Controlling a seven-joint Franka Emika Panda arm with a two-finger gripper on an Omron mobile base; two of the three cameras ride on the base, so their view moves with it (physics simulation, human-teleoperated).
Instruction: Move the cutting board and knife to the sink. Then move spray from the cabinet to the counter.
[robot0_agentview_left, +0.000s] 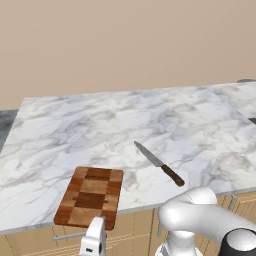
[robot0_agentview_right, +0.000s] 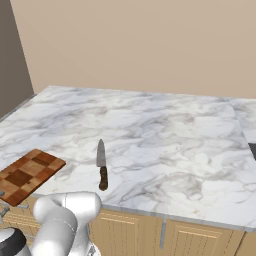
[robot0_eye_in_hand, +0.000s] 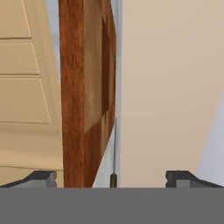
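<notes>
The checkered wooden cutting board lies at the front left of the white marble counter, its near end jutting past the counter's edge. To its right lies the knife, blade pointing back-left and brown handle toward me. My gripper hovers open just in front of the board's near end. In the rolled hand view the cutting board appears edge-on, ahead of and between the wide-spread fingertips, with nothing held. A dark sliver of the sink shows at the far right. The spray and the cabinet are out of view.
Light wood drawer fronts with metal handles run under the counter, close beside my hand. A plain beige wall backs the counter. A grey surface adjoins the counter's left end.
</notes>
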